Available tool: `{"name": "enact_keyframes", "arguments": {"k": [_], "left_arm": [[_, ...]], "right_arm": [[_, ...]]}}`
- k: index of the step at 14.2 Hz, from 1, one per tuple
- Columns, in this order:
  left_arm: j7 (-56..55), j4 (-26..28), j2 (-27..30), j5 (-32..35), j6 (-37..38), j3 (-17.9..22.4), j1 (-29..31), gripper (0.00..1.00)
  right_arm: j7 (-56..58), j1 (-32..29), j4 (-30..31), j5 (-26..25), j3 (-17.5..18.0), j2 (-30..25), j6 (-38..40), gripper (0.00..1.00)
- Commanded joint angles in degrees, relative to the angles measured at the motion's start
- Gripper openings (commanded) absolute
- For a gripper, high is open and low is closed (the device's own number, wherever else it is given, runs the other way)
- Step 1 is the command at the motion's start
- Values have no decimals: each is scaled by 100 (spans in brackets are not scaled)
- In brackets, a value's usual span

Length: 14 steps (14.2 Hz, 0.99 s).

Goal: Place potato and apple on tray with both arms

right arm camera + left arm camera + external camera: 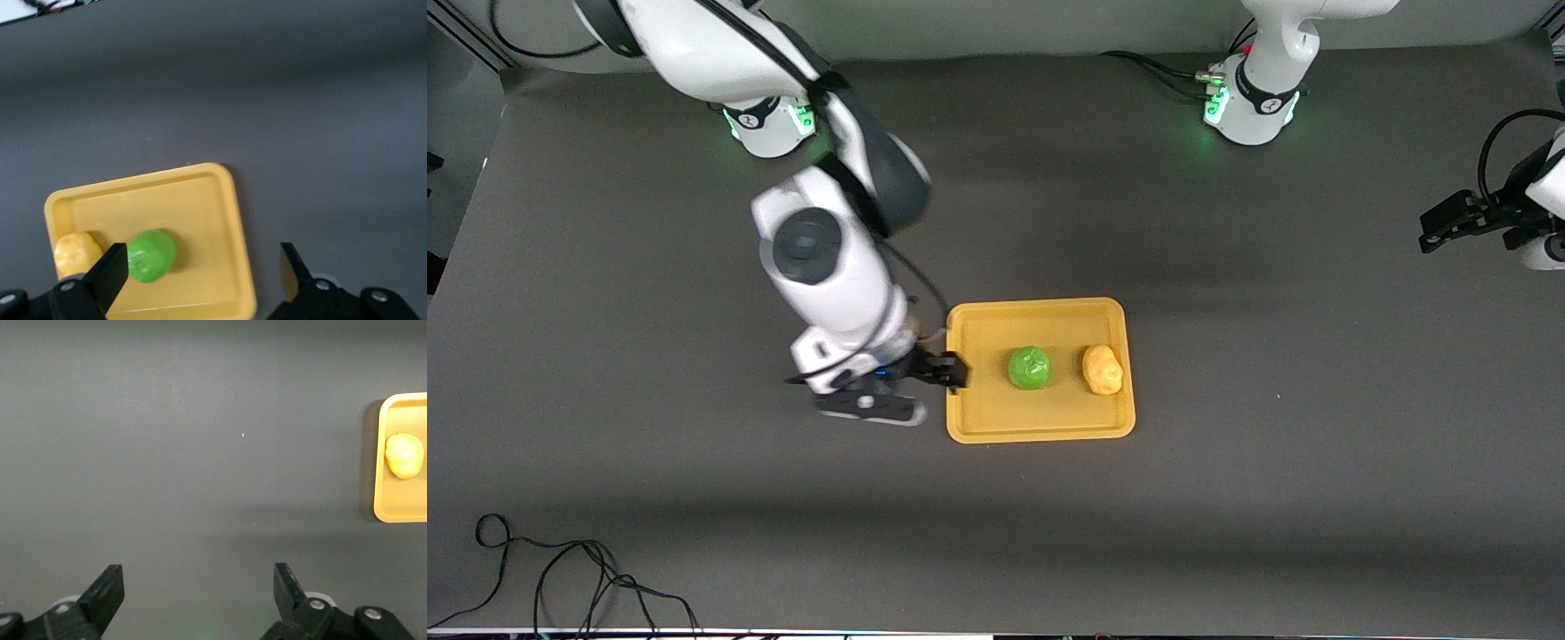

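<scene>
The orange-yellow tray (996,413) lies mid-table. The green apple (1029,367) sits on it near its middle. The lumpy yellow potato (1102,369) sits on it beside the apple, toward the left arm's end. My right gripper (951,371) is open and empty, over the tray's rim at the right arm's end. In the right wrist view the tray (200,200), apple (152,256) and potato (75,253) show below the open gripper (202,265). My left gripper (1440,224) waits open and empty above the mat at the left arm's end. Its wrist view shows its gripper (198,581), the tray's edge (400,510) and the potato (404,455).
A dark grey mat (1227,498) covers the table. Both arm bases (1249,107) stand along the edge farthest from the front camera. A loose black cable (560,578) lies at the corner nearest the front camera, at the right arm's end.
</scene>
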<state>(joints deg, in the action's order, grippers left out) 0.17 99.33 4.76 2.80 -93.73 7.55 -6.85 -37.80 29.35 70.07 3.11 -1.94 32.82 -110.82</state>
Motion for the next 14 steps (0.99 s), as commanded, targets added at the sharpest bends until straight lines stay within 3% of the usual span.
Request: {"name": "enact_keyframes", "arguments": {"k": [1, 6, 9, 13, 14], "left_arm": [[88, 165, 166, -51, -32, 36, -27, 100], [88, 174, 175, -51, -32, 27, -36, 100], [88, 200, 175, -51, -40, 27, -36, 100], [88, 244, 201, -51, -40, 19, -36, 100], [88, 253, 210, -51, -40, 19, -36, 100]], "right_arm": [[413, -464, 894, -30, 62, -872, 279, 100], [1062, -1070, 1235, -56, -53, -1908, 1088, 100], [1230, -1465, 1430, -327, -17, -2516, 1676, 100], [2732, -2782, 1439, -329, 491, -3008, 2344, 100], [2751, -3308, 1456, -329, 910, -3175, 2503, 100]]}}
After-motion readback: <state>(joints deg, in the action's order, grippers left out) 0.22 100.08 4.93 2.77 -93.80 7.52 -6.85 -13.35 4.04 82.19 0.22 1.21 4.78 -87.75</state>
